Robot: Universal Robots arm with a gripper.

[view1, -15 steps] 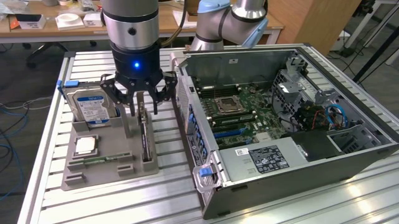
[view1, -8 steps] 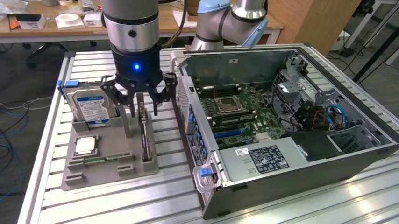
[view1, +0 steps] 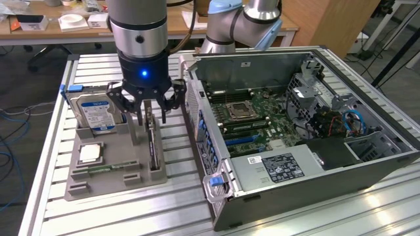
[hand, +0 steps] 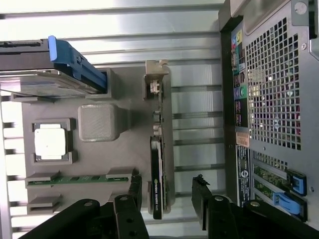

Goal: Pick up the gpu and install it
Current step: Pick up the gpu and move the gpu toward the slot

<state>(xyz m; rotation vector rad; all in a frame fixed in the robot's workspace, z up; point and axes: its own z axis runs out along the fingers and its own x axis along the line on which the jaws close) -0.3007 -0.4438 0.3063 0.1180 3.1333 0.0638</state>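
Exterior view: hand [view1: 149,115] released, empty, poised over gpu [view1: 153,142], upright on edge in gray holder [view1: 98,182] slot directly beneath fingertips.
Wrist view: gpu [hand: 160,149] between 2 spread fingers of hand [hand: 167,181], touching neither.
Likely light, stiff, fragile; safest pinched gently across flat faces near cooler.
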